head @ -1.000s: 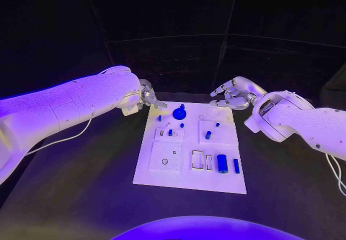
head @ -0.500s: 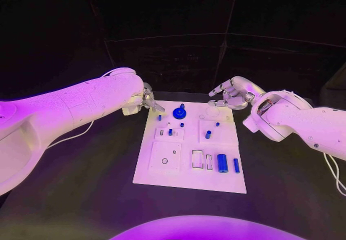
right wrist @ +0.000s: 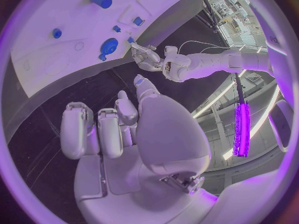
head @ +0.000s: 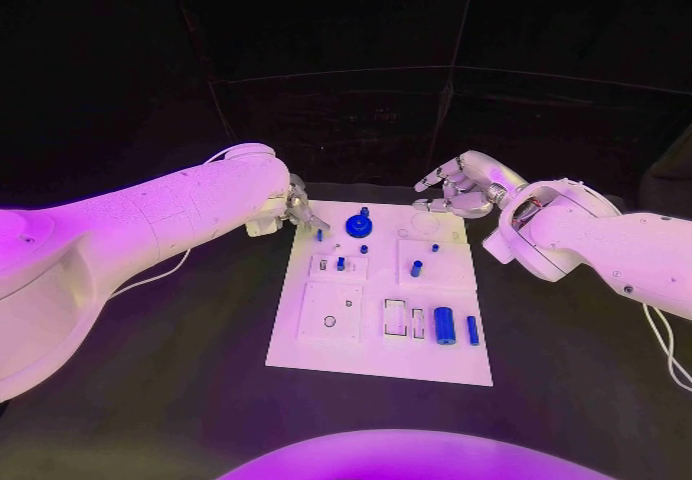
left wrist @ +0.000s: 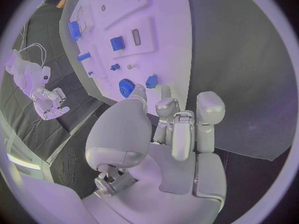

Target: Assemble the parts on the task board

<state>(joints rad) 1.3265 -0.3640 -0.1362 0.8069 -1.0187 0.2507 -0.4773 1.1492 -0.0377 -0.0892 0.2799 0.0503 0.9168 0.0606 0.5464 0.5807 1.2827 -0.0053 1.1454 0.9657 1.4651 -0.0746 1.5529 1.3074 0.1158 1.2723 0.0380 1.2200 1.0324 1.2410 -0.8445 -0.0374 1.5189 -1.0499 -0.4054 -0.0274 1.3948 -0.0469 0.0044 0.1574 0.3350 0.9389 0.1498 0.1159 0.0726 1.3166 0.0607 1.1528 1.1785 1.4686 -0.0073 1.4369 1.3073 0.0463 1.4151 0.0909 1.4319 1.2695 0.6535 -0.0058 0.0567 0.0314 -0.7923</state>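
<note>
Black tabletop (head: pixel 173 380) carries your task board (head: pixel 378 350); both hands hover at its far corners. Left hand (left wrist: pixel 177 127) is curled, empty, beside the blue gear (left wrist: pixel 127 88) (a careless reach could knock it). Right hand (right wrist: pixel 118 127) is likewise curled, empty.
</note>
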